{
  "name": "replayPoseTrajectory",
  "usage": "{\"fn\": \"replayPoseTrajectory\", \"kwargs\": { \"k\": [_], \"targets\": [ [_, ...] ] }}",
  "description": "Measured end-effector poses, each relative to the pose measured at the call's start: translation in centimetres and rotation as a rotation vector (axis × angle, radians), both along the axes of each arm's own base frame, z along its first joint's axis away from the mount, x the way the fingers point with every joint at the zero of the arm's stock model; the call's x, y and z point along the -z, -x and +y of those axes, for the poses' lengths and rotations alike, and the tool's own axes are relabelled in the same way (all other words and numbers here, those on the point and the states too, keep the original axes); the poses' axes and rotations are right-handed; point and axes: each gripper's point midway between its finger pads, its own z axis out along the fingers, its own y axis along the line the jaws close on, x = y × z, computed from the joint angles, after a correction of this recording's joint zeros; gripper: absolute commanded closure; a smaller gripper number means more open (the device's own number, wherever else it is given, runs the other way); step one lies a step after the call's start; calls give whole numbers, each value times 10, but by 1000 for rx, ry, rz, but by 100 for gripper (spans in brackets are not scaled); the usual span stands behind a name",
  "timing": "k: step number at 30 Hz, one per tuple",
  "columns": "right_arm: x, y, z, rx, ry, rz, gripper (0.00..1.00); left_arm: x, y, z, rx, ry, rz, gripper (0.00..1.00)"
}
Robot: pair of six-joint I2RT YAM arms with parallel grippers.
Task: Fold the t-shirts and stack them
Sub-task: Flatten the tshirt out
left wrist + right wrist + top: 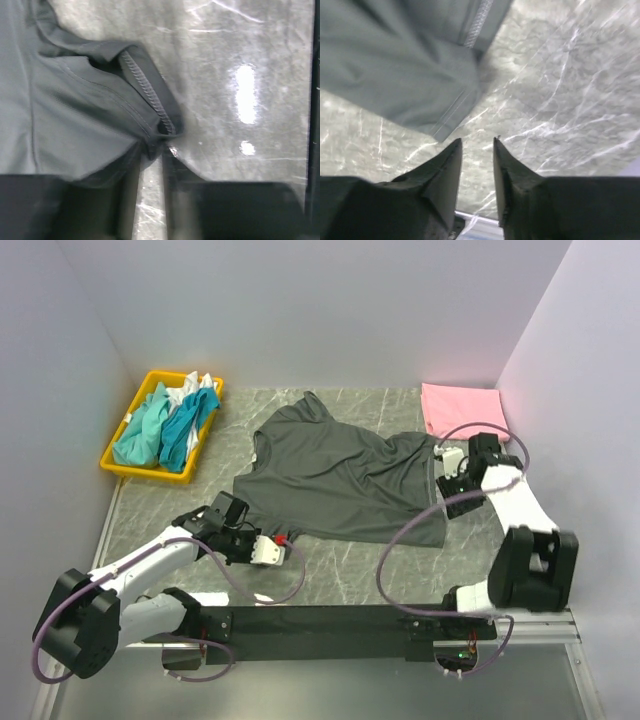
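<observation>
Soft, limp grey shirt lies spread on the table, best pinched at hems; right gripper gapes empty beside it, while left gripper sits narrow at a hem, grip unclear.

The left arm reaches forward and to the right, held low, with the wrist bent inward. The left end effector has its fingers close together with a narrow gap between them. Whether they clamp cannot be determined. The right arm extends forward and to the left from its elbow. The right end effector points downward with its fingers parted.
</observation>
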Motion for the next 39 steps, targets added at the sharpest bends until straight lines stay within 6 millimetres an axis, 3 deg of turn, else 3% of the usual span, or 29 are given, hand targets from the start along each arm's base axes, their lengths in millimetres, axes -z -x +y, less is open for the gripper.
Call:
{"fn": "replayPoseTrajectory", "kwargs": {
  "k": [4, 9, 13, 27, 34, 39],
  "targets": [
    [-13, 17, 8, -118, 12, -81, 67, 2, 8, 1, -5, 0, 40, 93],
    [25, 53, 27, -303, 31, -25, 65, 2, 17, -1, -42, 17, 109, 97],
    [45, 72, 29, -391, 47, -1, 63, -1, 21, -4, -70, 33, 149, 98],
    [11, 46, 46, -582, 130, -286, 58, -10, 17, -5, -157, 72, 217, 99],
    [49, 65, 49, -653, 148, -180, 56, -14, 12, -4, -212, 95, 256, 99],
    [57, 61, 46, -660, 185, -184, 59, -18, 6, -3, -244, 112, 266, 99]
  ]
}}
